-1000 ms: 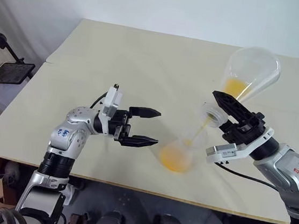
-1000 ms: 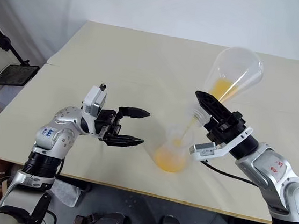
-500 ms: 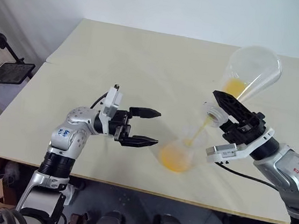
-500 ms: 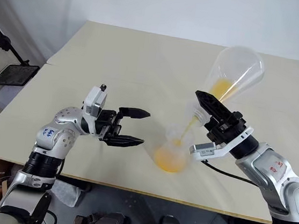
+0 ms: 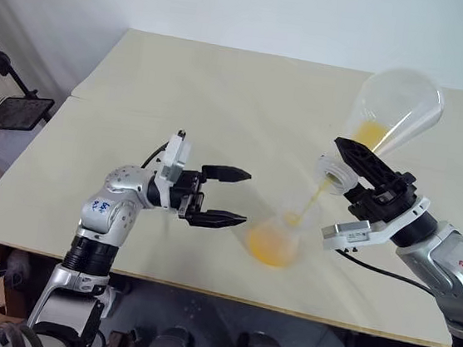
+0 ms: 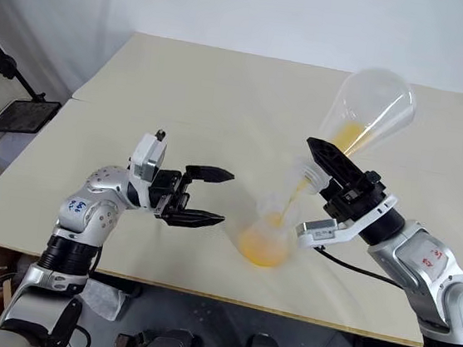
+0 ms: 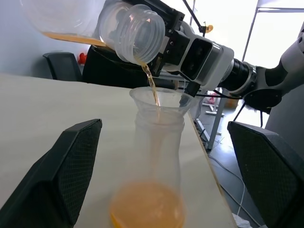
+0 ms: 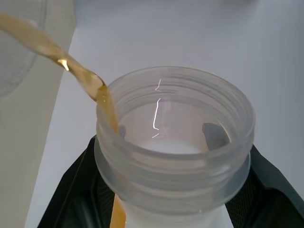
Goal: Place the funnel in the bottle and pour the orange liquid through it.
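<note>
Left eye view showed the right gripper [image 5: 356,181] clamped on a tipped flask [image 5: 389,112], streaming orange liquid [image 5: 316,202] into the bottle [image 5: 272,243]. The left gripper [image 5: 239,198] hung spread apart just beside the bottle, on the bare table [image 5: 223,97]; a tripod [image 5: 1,63] stood off its left edge.

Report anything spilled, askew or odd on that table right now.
Nothing stands out. The right gripper tips the second flask, and the orange liquid streams cleanly into the bottle. No puddle on the table.
</note>
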Controlling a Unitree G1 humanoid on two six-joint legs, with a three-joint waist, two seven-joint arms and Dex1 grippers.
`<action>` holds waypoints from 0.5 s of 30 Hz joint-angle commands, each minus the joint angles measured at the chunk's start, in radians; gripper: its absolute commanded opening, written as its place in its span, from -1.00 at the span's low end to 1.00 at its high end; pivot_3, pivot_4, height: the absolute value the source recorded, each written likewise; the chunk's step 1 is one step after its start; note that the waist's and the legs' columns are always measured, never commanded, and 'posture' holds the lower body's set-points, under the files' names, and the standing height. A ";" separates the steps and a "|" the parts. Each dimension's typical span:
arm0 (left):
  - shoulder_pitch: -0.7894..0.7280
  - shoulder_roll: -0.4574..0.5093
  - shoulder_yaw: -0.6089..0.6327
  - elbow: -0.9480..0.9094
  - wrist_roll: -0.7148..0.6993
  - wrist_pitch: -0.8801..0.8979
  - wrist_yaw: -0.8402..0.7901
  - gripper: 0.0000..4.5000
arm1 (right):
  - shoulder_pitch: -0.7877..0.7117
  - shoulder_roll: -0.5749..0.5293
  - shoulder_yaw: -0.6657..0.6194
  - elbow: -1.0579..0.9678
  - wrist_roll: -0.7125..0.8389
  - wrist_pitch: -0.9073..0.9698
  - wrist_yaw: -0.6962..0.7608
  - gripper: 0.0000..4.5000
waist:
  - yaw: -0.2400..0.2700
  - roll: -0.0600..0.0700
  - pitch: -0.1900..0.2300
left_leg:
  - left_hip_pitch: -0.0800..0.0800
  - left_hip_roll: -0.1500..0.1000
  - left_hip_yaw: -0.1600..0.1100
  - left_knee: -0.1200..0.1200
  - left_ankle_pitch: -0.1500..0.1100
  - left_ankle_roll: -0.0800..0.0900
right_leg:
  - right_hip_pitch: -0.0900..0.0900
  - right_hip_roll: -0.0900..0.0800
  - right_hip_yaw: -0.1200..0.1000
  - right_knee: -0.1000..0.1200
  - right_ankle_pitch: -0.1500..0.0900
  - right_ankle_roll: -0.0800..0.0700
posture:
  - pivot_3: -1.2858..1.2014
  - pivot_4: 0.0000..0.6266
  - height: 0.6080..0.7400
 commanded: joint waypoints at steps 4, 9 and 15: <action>-0.014 0.001 0.002 -0.004 0.001 -0.018 -0.003 1.00 | -0.007 -0.008 -0.033 -0.036 0.004 0.010 -0.021 0.10 | 0.000 0.000 0.000 | 0.000 0.000 0.000 0.000 0.000 0.000 | 0.000 0.000 0.000 0.000 0.000 0.000 | 0.03 -0.52 1.00; -0.014 0.008 -0.001 -0.005 0.005 -0.019 -0.009 1.00 | -0.004 -0.007 -0.033 -0.040 0.003 0.011 -0.021 0.10 | 0.000 0.000 0.000 | 0.000 0.000 0.000 0.000 0.000 0.000 | 0.000 0.000 0.000 0.000 0.000 0.000 | 0.03 -0.52 1.00; -0.014 0.015 -0.004 -0.004 0.019 -0.026 -0.014 1.00 | -0.003 -0.004 -0.032 -0.043 0.004 0.012 -0.020 0.10 | 0.000 0.000 0.000 | 0.000 0.000 0.000 0.000 0.000 0.000 | 0.000 0.000 0.000 0.000 0.000 0.000 | 0.03 -0.52 1.00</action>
